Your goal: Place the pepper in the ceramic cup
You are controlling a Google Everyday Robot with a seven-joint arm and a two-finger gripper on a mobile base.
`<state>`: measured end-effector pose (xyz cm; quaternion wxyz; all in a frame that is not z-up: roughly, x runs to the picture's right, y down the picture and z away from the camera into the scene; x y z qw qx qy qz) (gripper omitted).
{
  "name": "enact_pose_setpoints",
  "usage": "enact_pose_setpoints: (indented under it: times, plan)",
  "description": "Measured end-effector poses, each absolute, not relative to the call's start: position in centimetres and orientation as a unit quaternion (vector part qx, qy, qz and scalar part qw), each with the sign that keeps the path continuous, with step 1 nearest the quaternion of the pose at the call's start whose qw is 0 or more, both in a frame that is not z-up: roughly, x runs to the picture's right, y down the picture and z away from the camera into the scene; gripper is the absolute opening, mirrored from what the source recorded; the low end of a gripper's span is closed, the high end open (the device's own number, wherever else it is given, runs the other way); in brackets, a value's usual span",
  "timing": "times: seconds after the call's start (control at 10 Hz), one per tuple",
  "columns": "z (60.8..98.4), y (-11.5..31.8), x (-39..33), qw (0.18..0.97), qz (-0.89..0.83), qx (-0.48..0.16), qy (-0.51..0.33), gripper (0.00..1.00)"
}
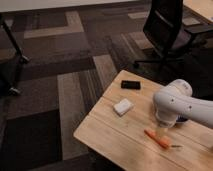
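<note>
The pepper (157, 139), slim and orange-red with a thin dark stem, lies on the wooden table (115, 135) near its front right. My gripper (161, 131) hangs from the white arm (175, 102) above the pepper's middle and right half, open, with nothing in it. The ceramic cup (182, 120) is a dark-blue bowl almost wholly hidden behind the arm; only a sliver of its rim shows at the arm's lower right.
A small white block (123, 106) lies left of the arm and a black phone (130, 85) sits near the table's far edge. A black office chair (167, 30) stands behind the table on patterned carpet. The table's left edge drops off close by.
</note>
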<state>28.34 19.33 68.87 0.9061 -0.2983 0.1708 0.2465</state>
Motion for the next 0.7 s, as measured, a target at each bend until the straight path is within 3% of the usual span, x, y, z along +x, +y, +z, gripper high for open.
enact_pose_setpoints:
  times: [0.7]
  plan:
    - [69.6, 24.2, 29.7, 0.891, 0.299, -0.296, 0.174, 0.65]
